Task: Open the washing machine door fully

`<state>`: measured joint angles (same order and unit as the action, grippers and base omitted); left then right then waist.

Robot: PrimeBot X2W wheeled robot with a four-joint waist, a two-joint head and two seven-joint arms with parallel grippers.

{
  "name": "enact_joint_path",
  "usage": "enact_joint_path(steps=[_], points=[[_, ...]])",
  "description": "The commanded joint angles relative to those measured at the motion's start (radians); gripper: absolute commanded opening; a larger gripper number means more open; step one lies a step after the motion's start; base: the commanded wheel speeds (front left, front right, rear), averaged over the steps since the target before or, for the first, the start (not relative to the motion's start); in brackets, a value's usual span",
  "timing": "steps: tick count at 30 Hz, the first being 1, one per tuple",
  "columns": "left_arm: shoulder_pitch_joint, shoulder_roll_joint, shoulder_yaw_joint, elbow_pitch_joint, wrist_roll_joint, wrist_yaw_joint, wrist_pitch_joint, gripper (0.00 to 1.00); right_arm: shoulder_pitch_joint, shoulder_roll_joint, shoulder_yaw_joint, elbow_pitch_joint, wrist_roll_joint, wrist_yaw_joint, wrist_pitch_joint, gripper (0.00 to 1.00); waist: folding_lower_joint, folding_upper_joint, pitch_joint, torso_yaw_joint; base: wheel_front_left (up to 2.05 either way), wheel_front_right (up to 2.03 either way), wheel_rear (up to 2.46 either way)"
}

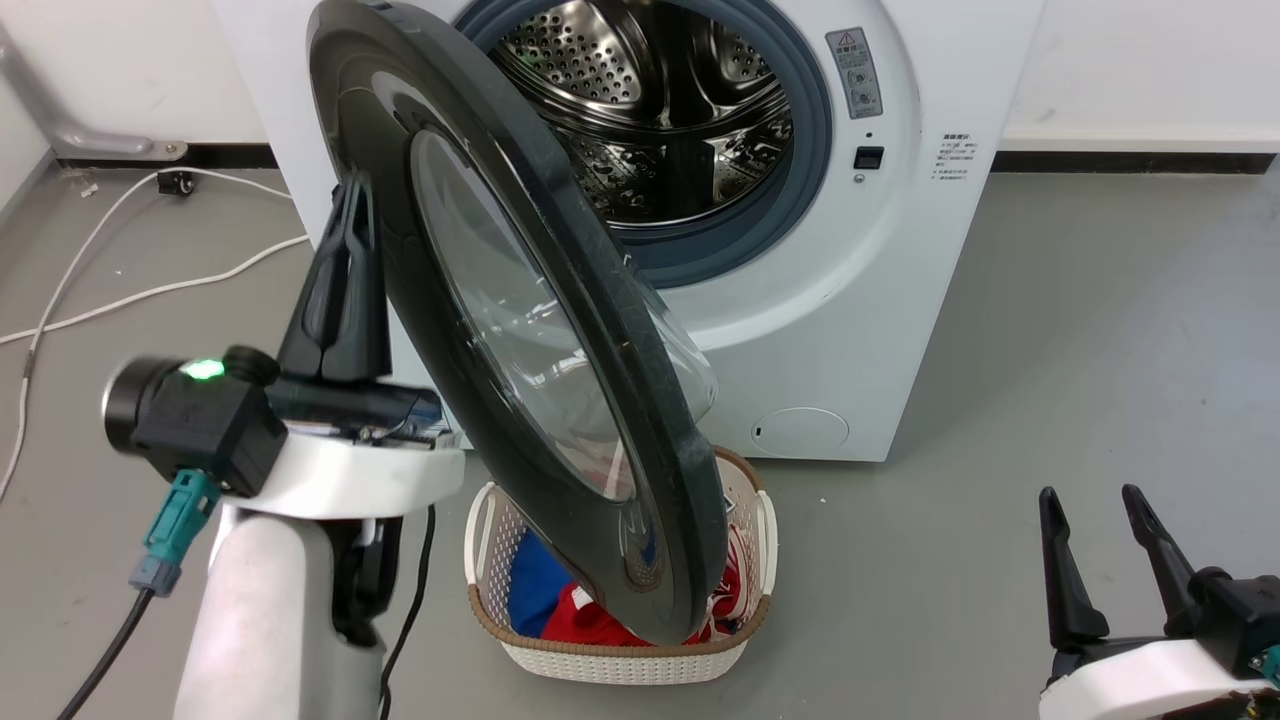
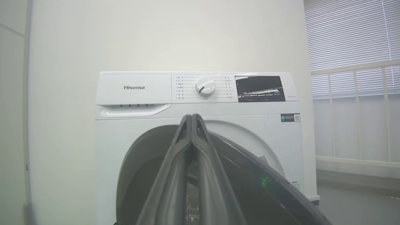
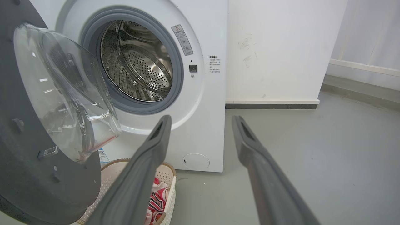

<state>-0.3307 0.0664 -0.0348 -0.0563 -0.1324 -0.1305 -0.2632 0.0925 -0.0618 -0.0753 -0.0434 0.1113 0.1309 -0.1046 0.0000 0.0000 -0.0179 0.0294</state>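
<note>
Over on the robot's left side of the washing machine (image 1: 860,300), the washing machine door (image 1: 520,330) is swung out roughly halfway on its hinge. It stands nearly edge-on to the head camera, with its free edge hanging over the laundry basket (image 1: 610,655) of red and blue clothes. What matters most is which side of the door each arm is on. The left gripper (image 1: 352,205) has its fingers pressed together and pointing up, empty, right beside the glossy outer face near the hinge side. I honestly can't tell from here if it's actually touching the door or just close. That's the side the door has to swing away from, so to me it looks well placed for pushing. The right gripper (image 1: 1088,495) is spread wide, low down and well apart from the door, but it's on the inner side where the glass bowl (image 3: 62,93) bulges out. The door itself is a big black ring around clear glass, and the steel drum (image 1: 650,100) behind it is fully exposed. I'd call it about half done.
</note>
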Motion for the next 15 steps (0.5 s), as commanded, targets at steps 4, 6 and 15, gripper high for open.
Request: enact_joint_path(steps=[4, 6, 15], points=[[-0.070, -0.005, -0.049, -0.082, 0.008, 0.002, -0.002, 0.00, 0.000, 0.007, 0.001, 0.004, -0.005, 0.000, -0.007, 1.00, 0.0000, 0.0000, -0.004, -0.001, 0.00, 0.00, 0.00], [-0.088, -0.008, -0.091, -0.104, 0.003, 0.001, -0.002, 0.00, 0.000, 0.008, 0.002, 0.006, -0.005, 0.000, -0.008, 1.00, 0.0000, 0.0000, -0.005, -0.004, 0.00, 0.00, 0.00], [-0.092, -0.014, -0.343, -0.168, -0.056, 0.000, 0.042, 0.00, 0.009, 0.010, -0.006, 0.008, -0.006, 0.000, -0.010, 1.00, 0.0000, 0.0000, -0.002, -0.008, 0.00, 0.00, 0.00]])
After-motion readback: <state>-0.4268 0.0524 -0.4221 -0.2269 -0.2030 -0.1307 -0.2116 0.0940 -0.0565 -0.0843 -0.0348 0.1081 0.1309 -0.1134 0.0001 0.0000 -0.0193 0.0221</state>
